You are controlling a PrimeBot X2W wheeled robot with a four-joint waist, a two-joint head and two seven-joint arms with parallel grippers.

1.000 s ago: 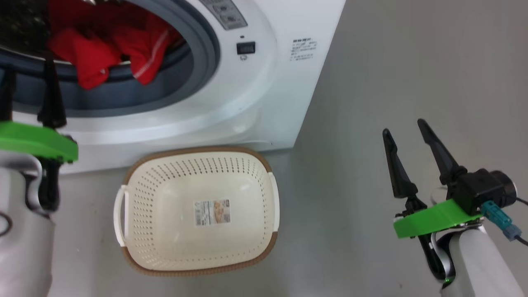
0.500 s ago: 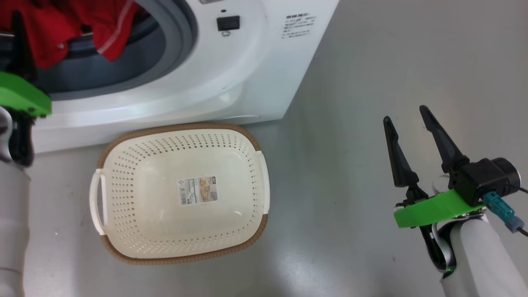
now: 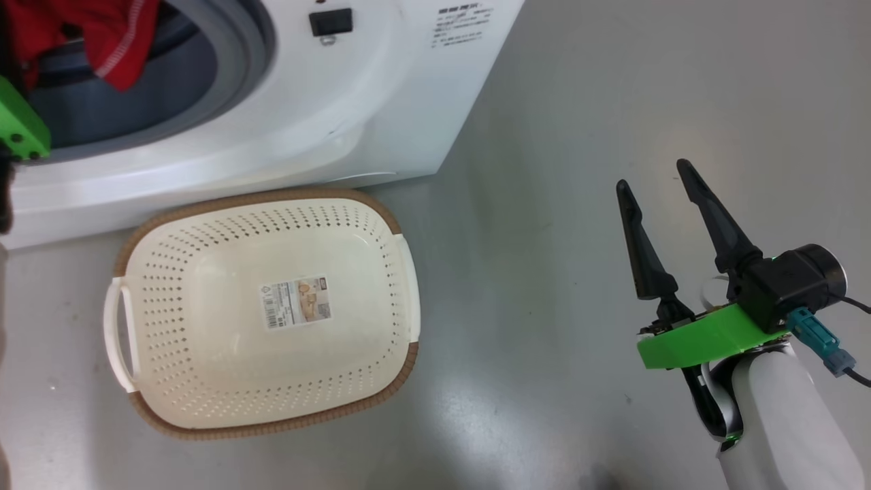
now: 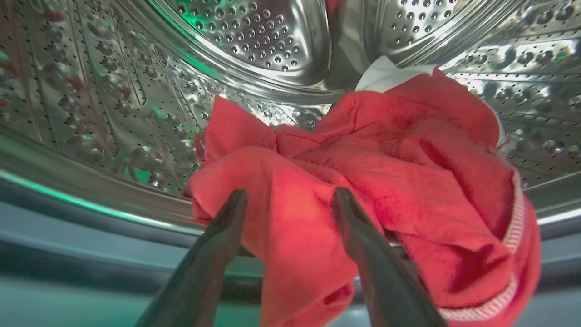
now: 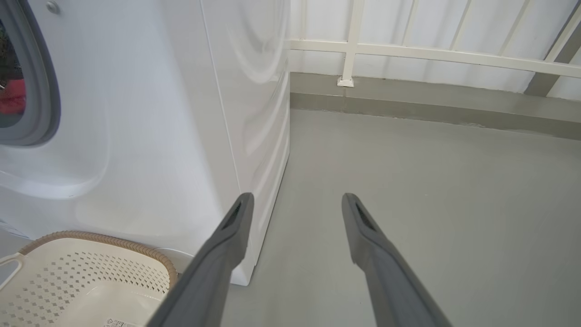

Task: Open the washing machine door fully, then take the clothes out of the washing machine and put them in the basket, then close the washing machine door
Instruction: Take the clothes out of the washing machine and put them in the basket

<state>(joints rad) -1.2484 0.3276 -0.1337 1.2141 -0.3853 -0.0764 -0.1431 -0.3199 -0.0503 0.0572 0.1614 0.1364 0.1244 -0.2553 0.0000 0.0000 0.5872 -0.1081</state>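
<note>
Inside washing machine (image 3: 381,88), red clothes (image 4: 363,181); basket (image 3: 204,381) holds a sticker (image 3: 295,301); left gripper (image 4: 290,193), right gripper (image 3: 652,173), spread wide, empty

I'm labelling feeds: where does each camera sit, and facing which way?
Head: looks down on the basket before the washing machine; right pincer lower right.
Left wrist: at the drum mouth, facing red clothes; left pincer open.
Right wrist: low, facing floor beside the machine; own fingers.
Head and right wrist share basket and machine.
</note>
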